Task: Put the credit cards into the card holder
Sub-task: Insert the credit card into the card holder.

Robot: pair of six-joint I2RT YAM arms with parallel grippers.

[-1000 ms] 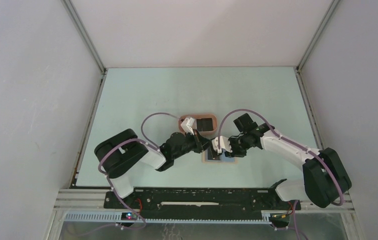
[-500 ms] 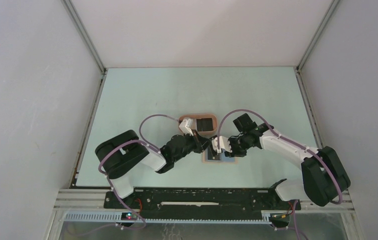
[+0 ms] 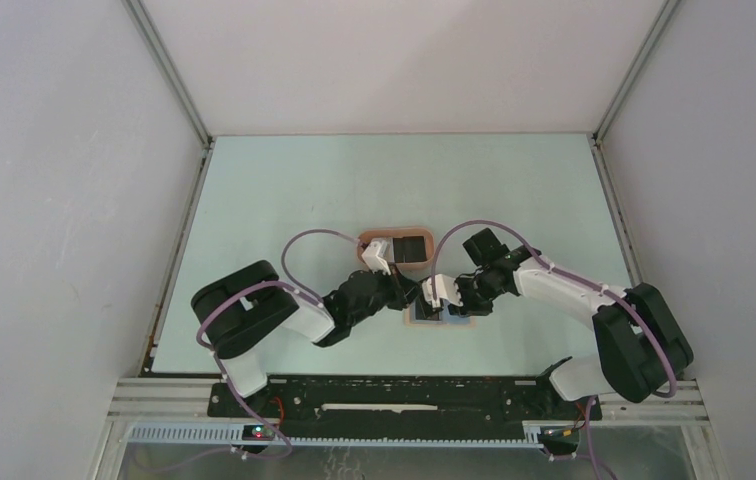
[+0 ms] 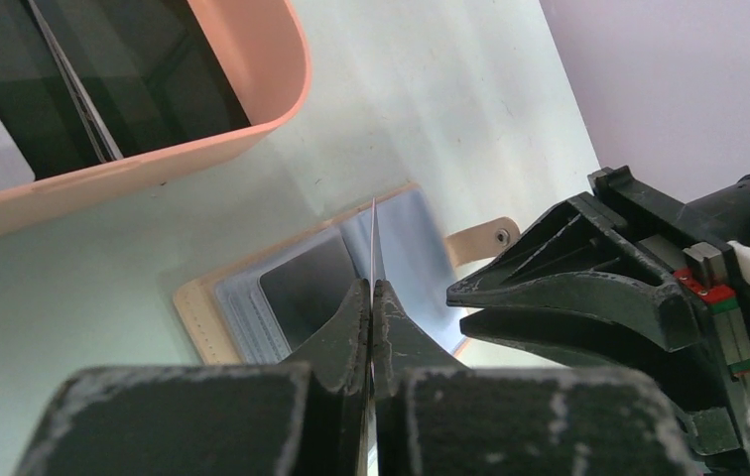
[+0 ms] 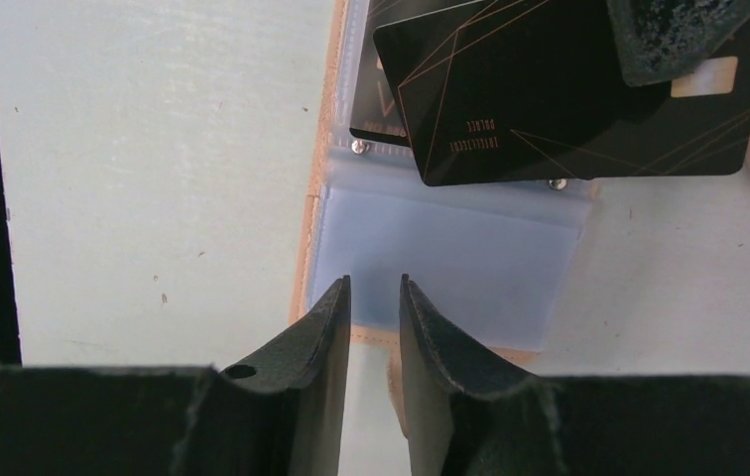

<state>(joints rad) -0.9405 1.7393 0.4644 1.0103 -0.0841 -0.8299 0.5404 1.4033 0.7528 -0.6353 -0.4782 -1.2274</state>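
Observation:
The tan card holder [image 3: 459,322] lies open on the table between both grippers. In the left wrist view its tan edge [image 4: 202,317] frames clear sleeves, one with a black card [image 4: 302,288] inside. My left gripper [image 4: 372,286] is shut on a black credit card [image 5: 550,99], seen edge-on [image 4: 374,238] and held over the holder's sleeves. My right gripper [image 5: 373,283] is open by a narrow gap, empty, its tips at the near edge of the holder's clear sleeve [image 5: 450,248]. It also shows in the left wrist view [image 4: 458,307]. In the top view the grippers [image 3: 416,293] [image 3: 441,303] nearly meet.
A salmon-pink oval tray [image 3: 432,245] stands just behind the holder with more black cards [image 3: 411,247] in it. In the left wrist view its rim [image 4: 282,79] is at the top left, cards [image 4: 153,69] inside. Side walls enclose the table.
The right arm has shifted slightly left toward the holder. The left gripper has edged a little closer with the card. Nothing was let go.

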